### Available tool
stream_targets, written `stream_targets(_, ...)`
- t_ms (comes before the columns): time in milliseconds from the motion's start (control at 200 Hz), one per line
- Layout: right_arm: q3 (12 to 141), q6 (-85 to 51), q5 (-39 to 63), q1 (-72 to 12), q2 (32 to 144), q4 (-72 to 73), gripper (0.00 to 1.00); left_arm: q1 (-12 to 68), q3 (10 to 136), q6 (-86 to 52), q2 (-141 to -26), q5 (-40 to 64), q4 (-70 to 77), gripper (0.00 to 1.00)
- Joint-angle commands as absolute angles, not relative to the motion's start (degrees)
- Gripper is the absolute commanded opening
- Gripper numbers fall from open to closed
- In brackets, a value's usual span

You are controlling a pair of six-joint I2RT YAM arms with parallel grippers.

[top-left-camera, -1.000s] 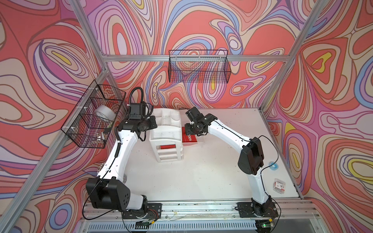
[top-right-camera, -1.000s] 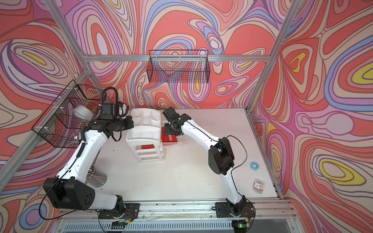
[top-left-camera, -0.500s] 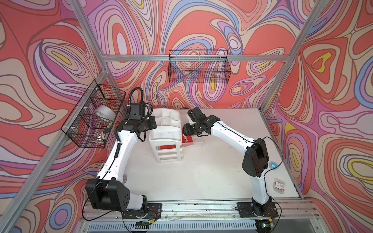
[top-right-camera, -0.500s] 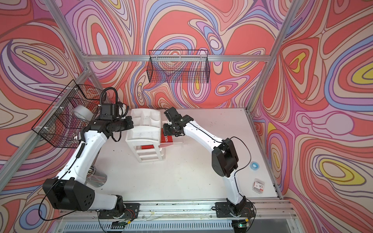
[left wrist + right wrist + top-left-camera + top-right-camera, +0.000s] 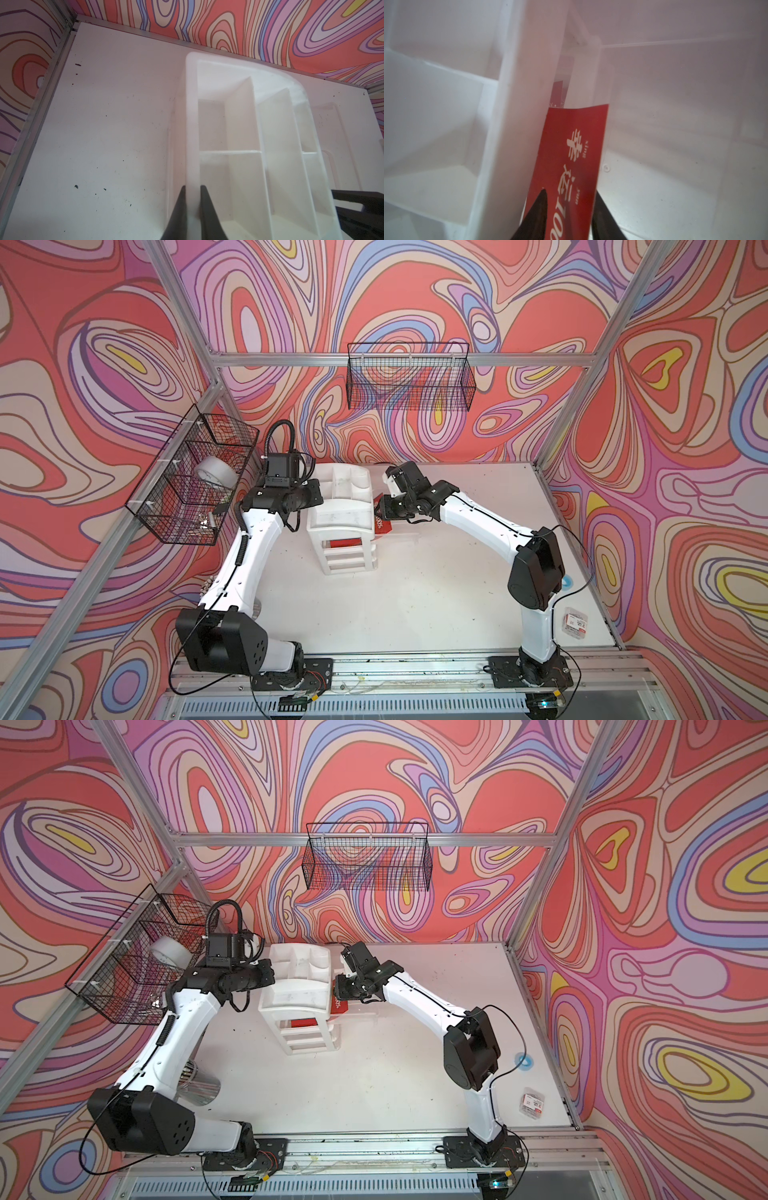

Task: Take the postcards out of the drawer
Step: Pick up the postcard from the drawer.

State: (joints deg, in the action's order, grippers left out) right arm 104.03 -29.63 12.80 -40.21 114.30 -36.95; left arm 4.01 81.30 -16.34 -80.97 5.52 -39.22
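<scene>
Now left tool [image 5: 193, 188] clamps organizer [image 5: 276, 133] rim; right tool [image 5: 570, 192] straddles postcard [image 5: 577, 128], grip unclear

Left arm [image 5: 253, 543] and right arm [image 5: 478, 526]: white shells, black joint housings, thin black cables alongside.

White organizer [image 5: 338, 516] on a white table [image 5: 436, 597]; postcard [image 5: 571, 158] just beside the organizer is red with white characters. Walls [image 5: 415, 294] around swirl in red, pink, purple, blue, cream, yellow bands; wire basket [image 5: 409, 381] behind the organizer is black. Arms [image 5: 249, 547] white with black joints; box [image 5: 575, 622] well away from the organizer clear, red-and-white label.
</scene>
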Motion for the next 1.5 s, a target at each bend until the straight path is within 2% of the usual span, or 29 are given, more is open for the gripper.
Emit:
stream_targets(0, 103.5, -30.1, 14.6, -40.3, 113.2, -35.4, 0.31, 3.7, 79.9, -13.8, -80.7, 4.4, -41.5, 0.0)
stream_targets(195, 103.5, -30.0, 14.2, -40.3, 113.2, -35.5, 0.28, 3.7, 80.2, -13.9, -80.7, 4.6, -41.5, 0.0)
stream_targets(431, 104.0, -29.8, 14.5, -39.6, 113.0, -35.6, 0.14, 3.6, 83.1, -13.6, -81.4, 3.8, -41.7, 0.0)
stream_targets(586, 103.9, -29.9, 15.1, -39.3, 113.0, -35.1, 0.08, 3.6, 85.5, -12.9, -82.7, 3.9, -43.0, 0.0)
stream_targets(1017, 106.3, -28.7, 15.1, -37.8, 113.0, -35.9, 0.02, 2.5, 88.2, -12.6, -83.2, 3.7, -43.2, 0.27)
stream_targets(1492, 110.3, -23.7, 15.1, -33.6, 111.6, -38.6, 0.0, 2.1, 93.8, -9.8, -81.7, 8.0, -46.2, 0.29)
